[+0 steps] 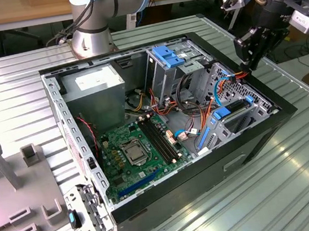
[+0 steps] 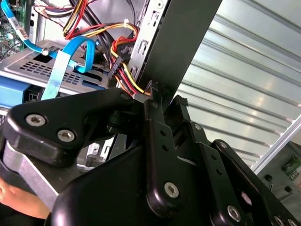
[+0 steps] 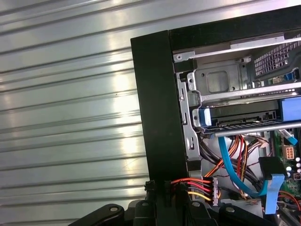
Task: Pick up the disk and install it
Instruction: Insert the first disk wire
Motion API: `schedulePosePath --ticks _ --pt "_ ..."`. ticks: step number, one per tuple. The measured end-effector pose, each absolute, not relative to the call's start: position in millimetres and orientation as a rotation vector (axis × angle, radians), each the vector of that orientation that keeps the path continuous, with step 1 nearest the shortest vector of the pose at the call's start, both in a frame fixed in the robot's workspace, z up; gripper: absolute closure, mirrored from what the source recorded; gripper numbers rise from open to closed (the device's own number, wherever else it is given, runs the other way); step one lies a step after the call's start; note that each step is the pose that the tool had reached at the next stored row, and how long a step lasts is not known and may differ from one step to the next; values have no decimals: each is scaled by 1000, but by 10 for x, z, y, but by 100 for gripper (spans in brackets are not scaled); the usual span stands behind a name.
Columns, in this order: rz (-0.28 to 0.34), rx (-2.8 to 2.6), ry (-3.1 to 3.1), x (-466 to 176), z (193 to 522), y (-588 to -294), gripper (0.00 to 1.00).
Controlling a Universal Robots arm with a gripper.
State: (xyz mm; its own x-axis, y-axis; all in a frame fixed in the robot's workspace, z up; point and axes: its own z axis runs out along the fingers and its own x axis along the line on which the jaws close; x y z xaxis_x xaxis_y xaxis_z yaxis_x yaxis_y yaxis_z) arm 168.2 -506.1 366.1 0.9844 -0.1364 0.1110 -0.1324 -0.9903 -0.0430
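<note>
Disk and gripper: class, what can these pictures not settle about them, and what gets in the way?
Disk: in the exterior view the drive cage covers most of it, so how far it is seated is unclear.
Gripper: in the second wrist view its own black body blocks what lies beneath.
Motherboard: in the first wrist view the picture's edge cuts it off.

- A ribbed metal table (image 1: 301, 187) fills most of the exterior view, its grooves running toward the upper right.
- Bright glare streaks the table at lower right, and it gleams in both wrist views too.
- A wooden bench (image 1: 16, 14) runs along the top edge, with dark shadow beneath.
- Pale floor (image 1: 306, 55) lies at the right edge.
</note>
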Motion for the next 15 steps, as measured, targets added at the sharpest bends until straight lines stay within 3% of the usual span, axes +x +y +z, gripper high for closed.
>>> schedulePosePath --ticks 9,10,15 --pt "-179 -3106 209 1682 3661 -5061 71" --pt "-179 -3106 209 1682 3661 -5061 84" --pt "-179 -3106 209 1682 3709 -5061 84"
